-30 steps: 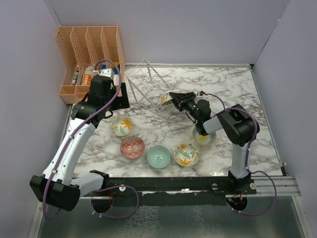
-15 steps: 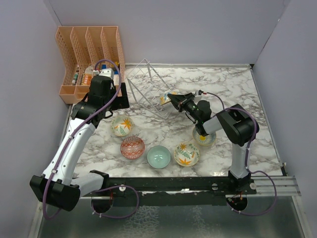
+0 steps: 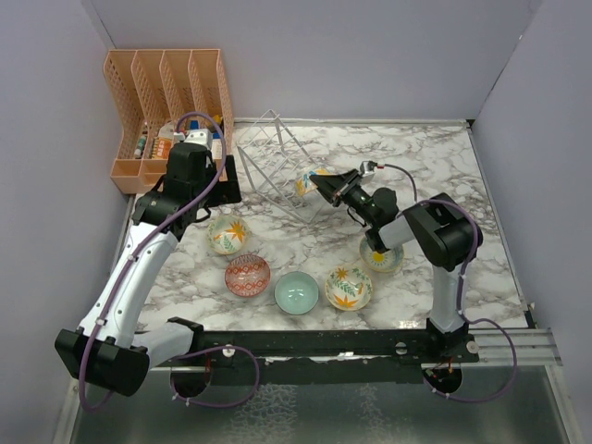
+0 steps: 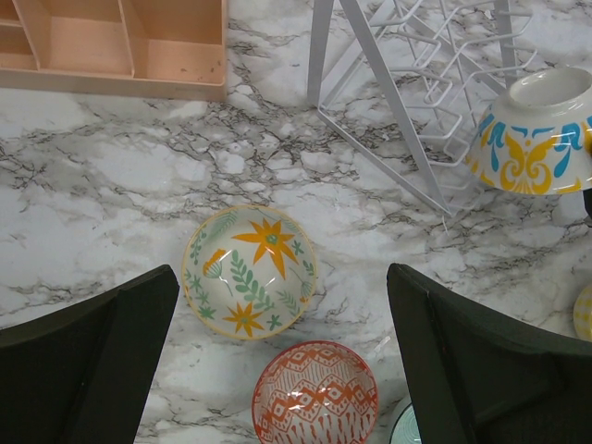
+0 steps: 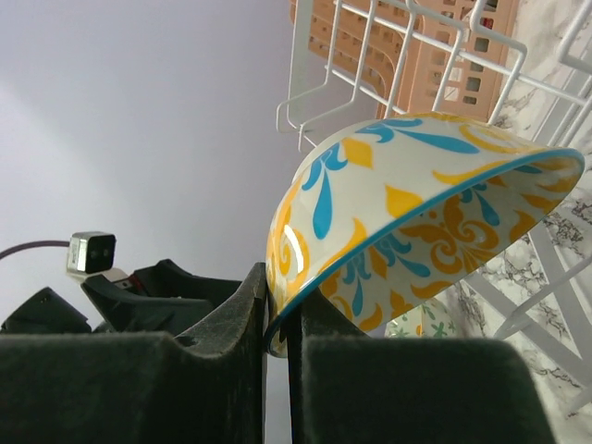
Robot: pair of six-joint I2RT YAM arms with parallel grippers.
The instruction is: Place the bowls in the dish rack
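My right gripper is shut on the rim of the blue-patterned bowl and holds it tilted on edge against the near right end of the white wire dish rack. In the right wrist view the fingers pinch the rim of this bowl below the rack wires. My left gripper is open and empty above a cream leaf bowl and the red-patterned bowl. On the table lie the leaf bowl, red bowl, teal bowl, another leaf bowl and the yellow-sun bowl.
An orange slotted organizer with small items stands at the back left, beside the rack. Grey walls close in the left, back and right. The right forearm hangs over the yellow-sun bowl.
My right gripper has moved the blue-patterned bowl only a little, still at the rack's wires. The left arm has not moved.
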